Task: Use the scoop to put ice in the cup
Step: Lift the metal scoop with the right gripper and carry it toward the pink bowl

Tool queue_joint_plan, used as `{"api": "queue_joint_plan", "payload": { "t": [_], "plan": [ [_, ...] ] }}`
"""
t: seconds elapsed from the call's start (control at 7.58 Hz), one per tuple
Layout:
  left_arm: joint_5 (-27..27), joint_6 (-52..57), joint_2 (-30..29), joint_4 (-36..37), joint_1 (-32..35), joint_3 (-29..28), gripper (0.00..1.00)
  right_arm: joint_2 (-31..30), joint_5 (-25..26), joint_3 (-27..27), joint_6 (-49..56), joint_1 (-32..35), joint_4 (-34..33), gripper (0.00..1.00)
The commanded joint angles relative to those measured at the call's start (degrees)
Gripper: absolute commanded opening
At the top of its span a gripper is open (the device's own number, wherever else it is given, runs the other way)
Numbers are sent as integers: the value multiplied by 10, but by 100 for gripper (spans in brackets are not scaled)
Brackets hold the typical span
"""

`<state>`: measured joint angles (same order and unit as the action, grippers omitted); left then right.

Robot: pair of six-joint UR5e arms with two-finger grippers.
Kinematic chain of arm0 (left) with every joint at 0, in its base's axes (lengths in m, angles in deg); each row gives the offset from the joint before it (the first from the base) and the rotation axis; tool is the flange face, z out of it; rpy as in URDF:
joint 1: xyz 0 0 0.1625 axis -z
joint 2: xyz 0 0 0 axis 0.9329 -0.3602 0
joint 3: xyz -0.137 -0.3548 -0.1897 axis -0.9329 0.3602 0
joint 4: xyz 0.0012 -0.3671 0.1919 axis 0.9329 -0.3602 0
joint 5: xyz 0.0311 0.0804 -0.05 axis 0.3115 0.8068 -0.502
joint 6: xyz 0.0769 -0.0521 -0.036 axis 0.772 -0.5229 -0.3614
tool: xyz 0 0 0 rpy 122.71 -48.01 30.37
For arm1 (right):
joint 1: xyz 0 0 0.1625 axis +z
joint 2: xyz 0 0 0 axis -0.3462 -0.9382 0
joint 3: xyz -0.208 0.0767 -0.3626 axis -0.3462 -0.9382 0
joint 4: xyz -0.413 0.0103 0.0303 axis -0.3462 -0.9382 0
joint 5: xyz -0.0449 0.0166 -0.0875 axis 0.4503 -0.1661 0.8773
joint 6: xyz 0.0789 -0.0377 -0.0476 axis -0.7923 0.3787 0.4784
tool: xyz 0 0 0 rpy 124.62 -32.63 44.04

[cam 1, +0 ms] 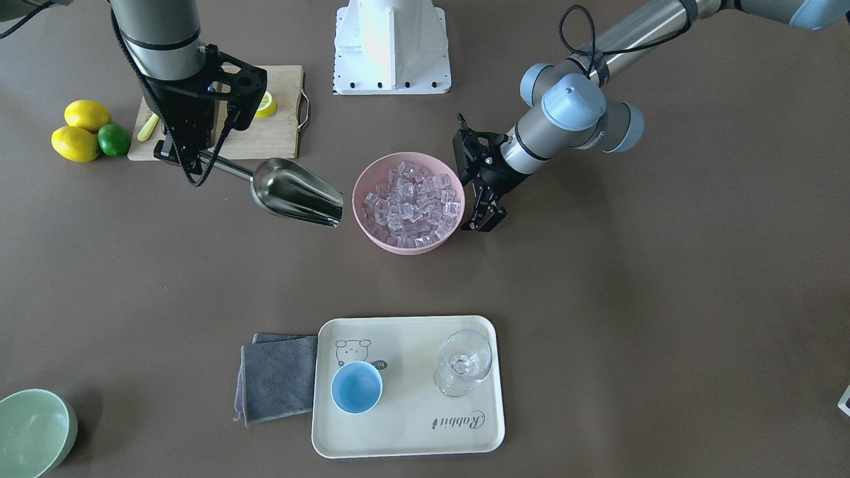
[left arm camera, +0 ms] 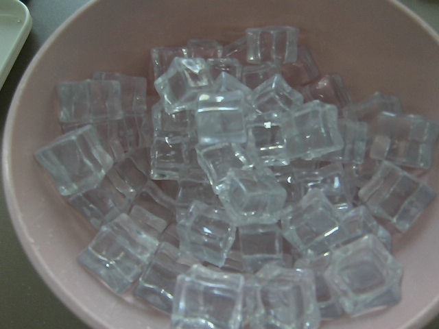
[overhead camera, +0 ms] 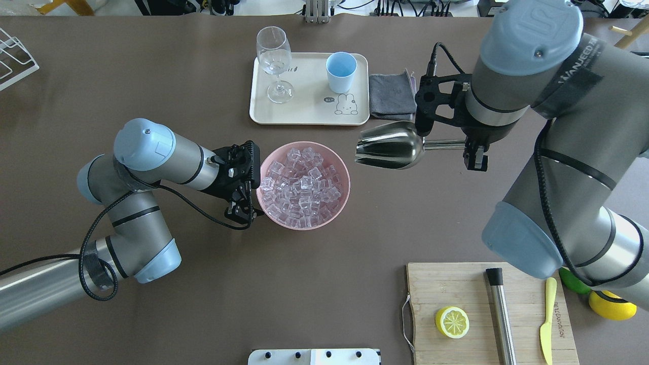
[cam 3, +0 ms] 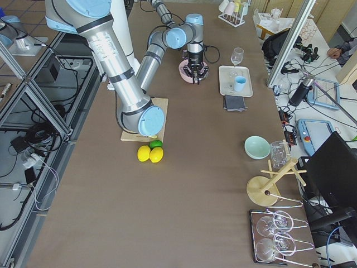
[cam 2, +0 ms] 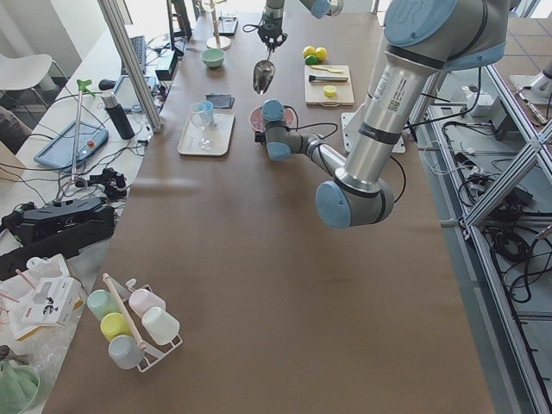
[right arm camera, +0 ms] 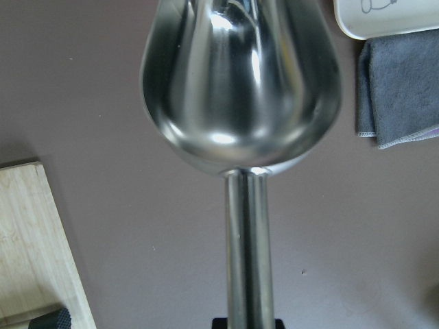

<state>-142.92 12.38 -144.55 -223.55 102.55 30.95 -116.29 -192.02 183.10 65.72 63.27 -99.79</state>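
The ice [cam 1: 412, 202] fills a pink bowl [cam 1: 404, 248] at mid-table and also shows in the overhead view [overhead camera: 303, 187] and the left wrist view [left arm camera: 233, 185]. My right gripper [overhead camera: 474, 148] is shut on the handle of the steel scoop [overhead camera: 390, 147]. It holds the scoop level and empty above the table beside the bowl, mouth toward it [right arm camera: 240, 89]. My left gripper [overhead camera: 244, 209] sits right at the bowl's other side, fingers wide open, nothing seen between them. The light-blue cup [overhead camera: 340, 70] stands empty on a cream tray [overhead camera: 304, 115].
A stemmed glass [overhead camera: 274, 56] shares the tray and a grey cloth [overhead camera: 391, 95] lies beside it. A cutting board [overhead camera: 476, 289] holds a lemon half [overhead camera: 452, 322], a steel rod [overhead camera: 502, 314] and a yellow knife [overhead camera: 546, 319]. A pale green bowl [cam 1: 33, 431] sits at a table corner.
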Motion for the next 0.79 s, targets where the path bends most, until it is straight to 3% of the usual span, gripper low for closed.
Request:
{"api": "queue_joint_plan", "payload": {
  "t": [0.0,0.26,0.66],
  "plan": [
    [0,0,0,0,0,0,99,92,23,-41,-4,-22,-123,0],
    [0,0,0,0,0,0,99,169,25,-85,-8,-31,-194,0],
    [0,0,1,0,0,0,99,249,72,-186,-27,-71,-214,0]
  ]
}}
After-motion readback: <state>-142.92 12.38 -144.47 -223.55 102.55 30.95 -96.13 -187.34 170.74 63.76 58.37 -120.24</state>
